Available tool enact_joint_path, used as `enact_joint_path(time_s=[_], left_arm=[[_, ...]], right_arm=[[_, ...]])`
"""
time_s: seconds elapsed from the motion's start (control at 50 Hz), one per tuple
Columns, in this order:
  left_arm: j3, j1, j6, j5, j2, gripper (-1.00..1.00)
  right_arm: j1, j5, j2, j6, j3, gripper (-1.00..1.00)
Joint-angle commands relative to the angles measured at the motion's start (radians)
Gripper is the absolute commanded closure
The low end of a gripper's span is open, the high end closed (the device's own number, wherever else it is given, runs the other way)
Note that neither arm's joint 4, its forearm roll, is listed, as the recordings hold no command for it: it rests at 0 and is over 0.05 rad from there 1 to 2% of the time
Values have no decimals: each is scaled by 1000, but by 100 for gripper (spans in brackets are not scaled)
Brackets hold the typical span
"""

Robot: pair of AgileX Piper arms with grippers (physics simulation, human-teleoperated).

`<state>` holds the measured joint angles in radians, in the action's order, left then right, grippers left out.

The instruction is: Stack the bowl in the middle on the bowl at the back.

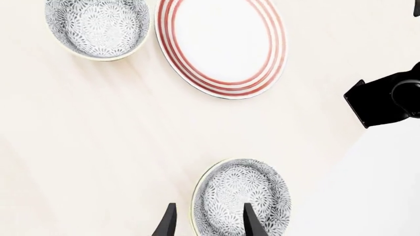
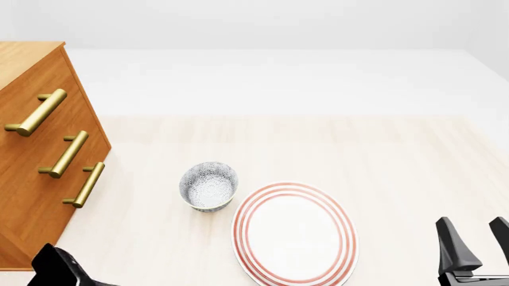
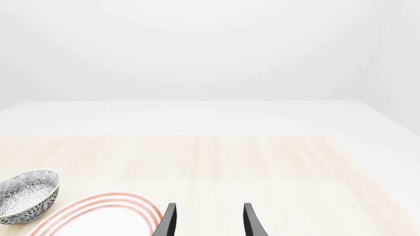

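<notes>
Nearest in the left wrist view, the bowl in the middle [image 1: 241, 199] is seen directly under the left jaws, which are held open: one finger is placed over the speckled inside, the other is kept just outside the rim, with a strip of bare surface [image 1: 78, 147] showing between that finger and the rim. The rim is thus straddled, though it cannot be told whether the fingers are down at rim height. This bowl is not caught by the front view, so it is judged to lie below that picture's near edge, on the left arm's side. The right jaws are also held open, over bare surface near the edge of the red-ringed plate [image 2: 294, 232], and nothing is gripped by them; the left jaws are clearly the nearer pair. Farther on, beyond the plate's left side, the bowl at the back [image 2: 208, 186] is set upright and empty. The carry is therefore judged to run forward and a little leftward, passing beside the plate.
</notes>
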<state>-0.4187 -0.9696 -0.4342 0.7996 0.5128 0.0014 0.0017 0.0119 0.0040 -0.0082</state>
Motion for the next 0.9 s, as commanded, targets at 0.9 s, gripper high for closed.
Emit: enact_joint_path(time_s=[0.9], left_arm=[[-496, 531, 261, 415, -451, -100]], right_arm=[[1, 7, -10, -4, -9, -100]])
